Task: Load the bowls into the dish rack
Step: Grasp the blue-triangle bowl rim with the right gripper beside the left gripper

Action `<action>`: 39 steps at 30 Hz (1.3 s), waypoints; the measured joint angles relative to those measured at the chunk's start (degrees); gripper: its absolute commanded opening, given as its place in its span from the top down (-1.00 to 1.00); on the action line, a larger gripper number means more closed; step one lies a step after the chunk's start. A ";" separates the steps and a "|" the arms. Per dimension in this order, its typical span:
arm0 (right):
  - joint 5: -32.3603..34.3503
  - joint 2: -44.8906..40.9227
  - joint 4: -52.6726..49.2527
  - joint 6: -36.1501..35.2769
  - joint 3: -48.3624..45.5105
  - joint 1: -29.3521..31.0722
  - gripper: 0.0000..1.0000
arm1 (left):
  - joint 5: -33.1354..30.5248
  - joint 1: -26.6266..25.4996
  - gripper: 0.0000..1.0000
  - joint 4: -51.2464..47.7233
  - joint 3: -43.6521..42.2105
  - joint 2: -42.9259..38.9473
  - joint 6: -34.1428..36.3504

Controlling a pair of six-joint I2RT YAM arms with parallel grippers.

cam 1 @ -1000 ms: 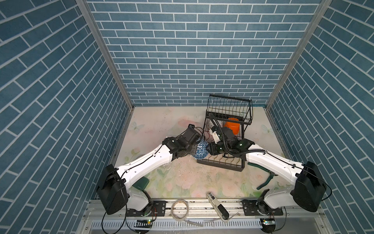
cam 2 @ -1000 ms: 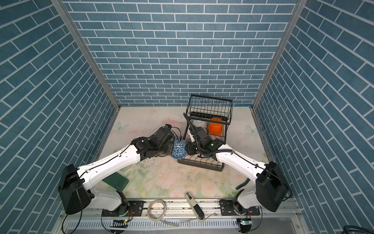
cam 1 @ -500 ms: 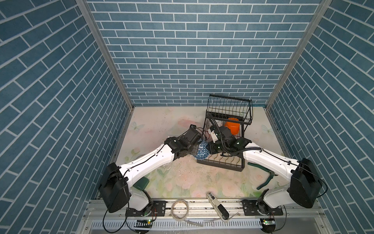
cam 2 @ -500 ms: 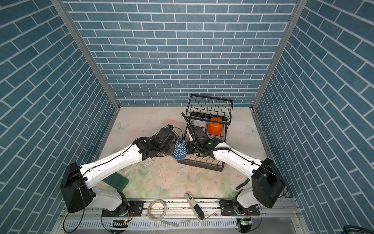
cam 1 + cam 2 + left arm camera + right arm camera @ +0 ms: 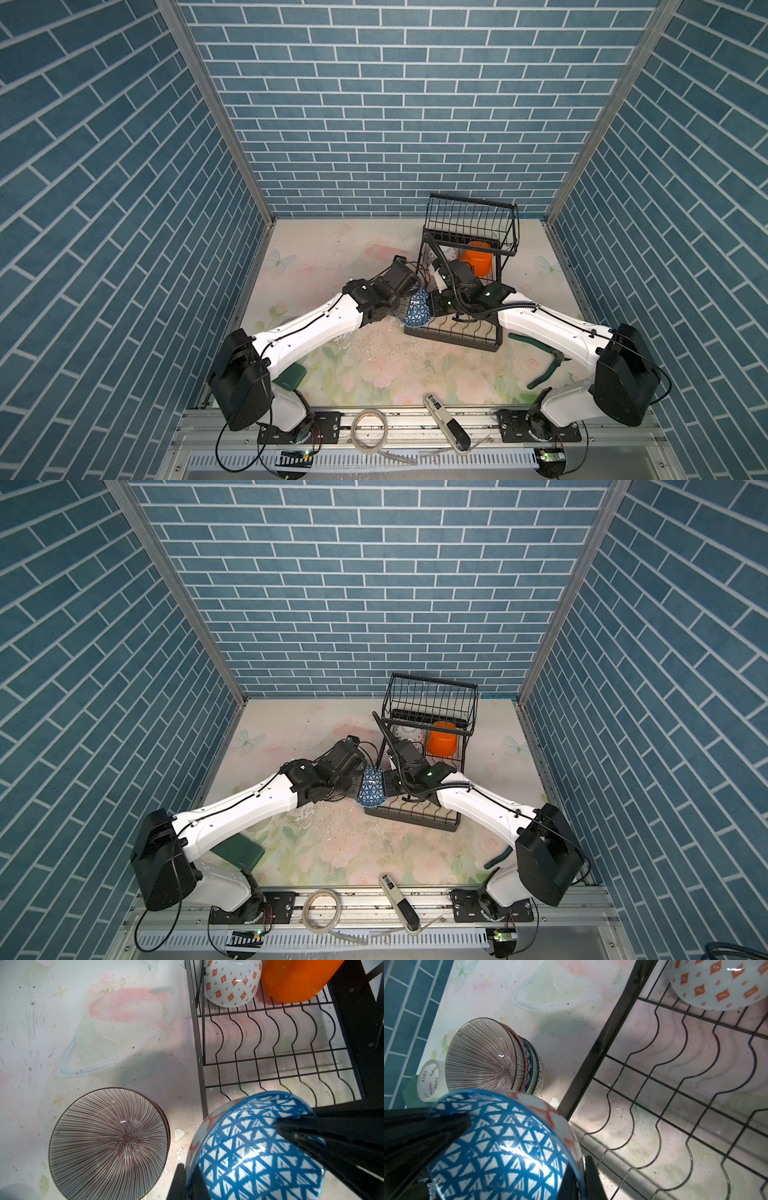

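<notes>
Bowl (image 5: 417,311) looks like slick, stiff, chippable glazed ceramic, hanging tilted at the near corner of the dish rack (image 5: 457,340), left gripper (image 5: 188,1176) and right gripper (image 5: 580,1172) each pinching opposite rim edges, probably the best handhold

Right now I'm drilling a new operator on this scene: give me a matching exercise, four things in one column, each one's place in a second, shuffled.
Things
1. blue triangle bowl
2. orange bowl
3. striped bowl
4. pliers

Places
A. top of a stack on the table, outside the rack
B. clamped between the left fingers and right fingers
C. on the table, right of the rack in both top views
D. inside the rack, lower level

Pairs: 1-B, 2-D, 3-A, 4-C
</notes>
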 measured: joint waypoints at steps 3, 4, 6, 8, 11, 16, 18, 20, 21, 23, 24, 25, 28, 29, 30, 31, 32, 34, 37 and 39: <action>2.05 -0.26 -1.40 -0.28 0.00 0.26 1.00 | 0.09 0.00 0.32 0.66 0.24 0.39 -0.13; 2.71 -0.42 -1.92 -0.31 0.00 0.28 1.00 | 0.09 0.00 0.22 0.85 0.35 0.39 -0.02; 4.46 -1.22 -3.43 -0.37 0.00 0.37 1.00 | 0.11 -0.02 0.06 1.44 0.57 0.39 -0.22; 6.34 -2.56 -4.81 -0.46 0.00 0.42 1.00 | 0.22 0.00 -0.09 1.86 0.59 0.39 -0.09; 9.27 -4.98 -6.64 -0.74 0.00 0.44 1.00 | 0.48 0.00 -0.30 2.32 0.59 0.39 -0.15; 15.10 -7.65 -9.64 -1.42 0.00 0.52 1.00 | 1.81 -0.15 -0.43 4.26 0.35 -0.15 -0.39; 18.32 -8.17 -11.47 -1.97 0.00 0.61 1.00 | 2.43 -0.26 -0.44 5.03 0.26 -0.48 -0.39; 22.12 -8.57 -14.12 -2.34 0.00 0.68 1.00 | 2.45 -0.26 -0.44 5.51 -0.02 -0.68 -0.44; 24.04 -8.72 -15.52 -2.40 0.00 0.68 1.00 | 2.45 -0.26 -0.44 5.68 -0.31 -0.70 -0.46; 27.52 -8.92 -17.97 -2.45 0.00 0.68 1.00 | 2.56 -0.20 -0.44 5.86 -0.94 -0.70 -0.59; 29.27 -9.09 -19.21 -2.47 0.00 0.68 1.00 | 2.73 -0.22 -0.44 5.95 -1.36 -0.70 -0.68; 30.62 -9.33 -20.11 -2.45 0.00 0.66 1.00 | 2.86 -0.22 -0.45 6.03 -1.64 -0.70 -0.79; 34.23 -10.43 -22.32 -2.47 0.00 0.63 1.00 | 3.54 -0.22 -0.45 6.56 -2.80 -0.70 -0.98; 35.36 -10.82 -22.93 -2.49 0.00 0.61 1.00 | 3.74 -0.22 -0.46 6.75 -3.21 -0.70 -1.09; 36.28 -11.15 -23.43 -2.49 0.00 0.61 1.00 | 3.91 -0.22 -0.46 6.84 -3.54 -0.70 -1.18; 37.07 -11.41 -23.82 -2.49 0.00 0.61 1.00 | 4.09 -0.22 -0.46 6.91 -3.78 -0.68 -1.29; 37.99 -11.63 -24.22 -2.49 0.00 0.61 1.00 | 4.26 -0.22 -0.46 7.06 -4.02 -0.66 -1.33; 39.47 -11.72 -24.83 -2.49 0.02 0.61 1.00 | 4.72 -0.22 -0.46 7.30 -4.24 -0.33 -1.51; 41.11 -11.72 -25.88 -2.54 0.02 0.63 1.00 | 5.60 -0.20 -0.46 8.33 -4.48 1.18 -1.81; 41.83 -11.72 -26.38 -2.89 0.02 0.61 1.00 | 6.38 -0.22 -0.46 9.29 -4.72 2.71 -2.23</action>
